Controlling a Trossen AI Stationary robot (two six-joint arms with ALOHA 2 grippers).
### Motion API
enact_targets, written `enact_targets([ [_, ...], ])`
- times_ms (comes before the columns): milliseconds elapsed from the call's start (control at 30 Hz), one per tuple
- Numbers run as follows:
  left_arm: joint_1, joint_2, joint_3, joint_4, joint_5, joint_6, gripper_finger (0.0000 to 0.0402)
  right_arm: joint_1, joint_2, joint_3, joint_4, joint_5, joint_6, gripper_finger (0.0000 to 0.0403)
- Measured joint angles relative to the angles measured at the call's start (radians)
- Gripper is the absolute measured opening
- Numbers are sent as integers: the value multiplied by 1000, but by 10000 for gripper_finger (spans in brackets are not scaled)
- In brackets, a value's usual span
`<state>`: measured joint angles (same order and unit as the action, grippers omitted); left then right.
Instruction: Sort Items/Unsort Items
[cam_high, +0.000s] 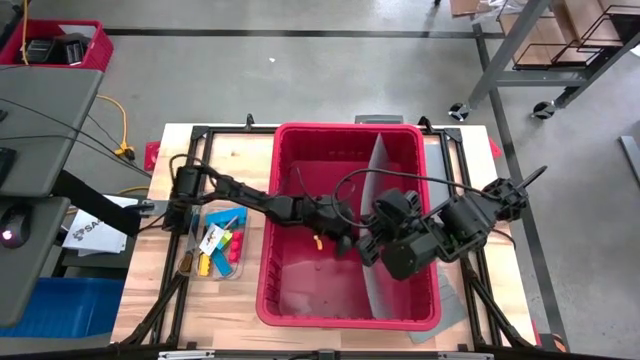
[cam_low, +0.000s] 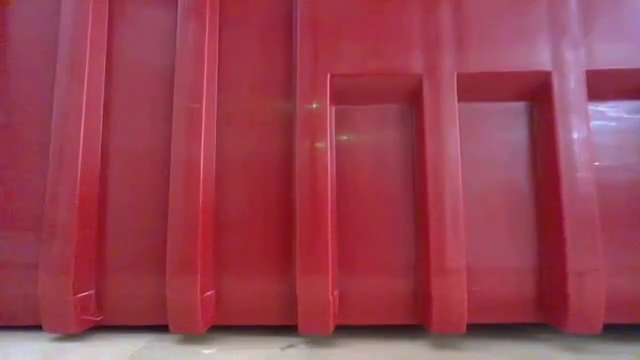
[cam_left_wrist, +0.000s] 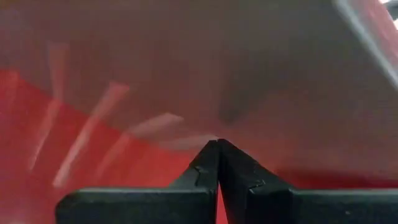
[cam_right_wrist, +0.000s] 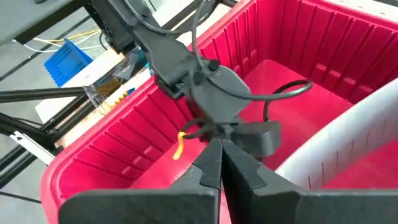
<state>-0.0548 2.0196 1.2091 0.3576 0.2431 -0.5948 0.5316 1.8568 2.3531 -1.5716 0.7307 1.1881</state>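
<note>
Both arms reach into the red bin (cam_high: 345, 135) at the middle of the desk (cam_high: 145, 310), the left gripper (cam_left_wrist: 217, 144) low over the bin's floor with its fingers pressed together on nothing, the right gripper (cam_right_wrist: 219, 144) hovering above the same compartment, likewise closed and empty. The items (cam_high: 217, 248), a cluster of yellow, red, blue and green pieces, lie in a small clear tray (cam_high: 208, 262) on the desk just outside the bin's left wall, while the single yellow bit inside the bin is a tag fixed to the left arm close beside its gripper. Judging by the layout, no loose piece is in view in the bin to pick up; picking one up well would mean spreading the fingers before descending, straddling the piece squarely and closing only once the tips are near the floor, since shut fingers would merely push it along. The grey divider (cam_high: 381, 200) running lengthwise through the bin stands just beyond the left gripper and crowds the working space, and the right arm's bulk, with its looping cable (cam_high: 400, 180), hangs over that divider, so the two arms risk fouling each other if both move at once. The bin's tall ribbed walls also block the table-level camera entirely. Beyond the desk are a blue crate (cam_high: 60, 300) and shelving (cam_high: 560, 40) on the floor.
</note>
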Motion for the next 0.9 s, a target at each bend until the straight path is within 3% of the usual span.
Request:
enact_targets([
  [200,-93,-30,1,36,32,56,0,0,0,0,1,5,-11,0],
  [400,-161,-17,-4,136,-231,57,0,0,0,0,1,9,-5,0],
  [533,-154,-23,9,179,-328,57,0,4,-12,0,1,8,28,0],
  [633,-132,-20,6,157,-328,63,0,-10,-39,0,0,38,77,0],
  [767,-117,-20,5,158,-309,68,0,-124,-66,-37,2,-6,106,0],
  [900,-117,-20,5,154,-307,74,0,-279,-90,-171,1,-72,48,0],
])
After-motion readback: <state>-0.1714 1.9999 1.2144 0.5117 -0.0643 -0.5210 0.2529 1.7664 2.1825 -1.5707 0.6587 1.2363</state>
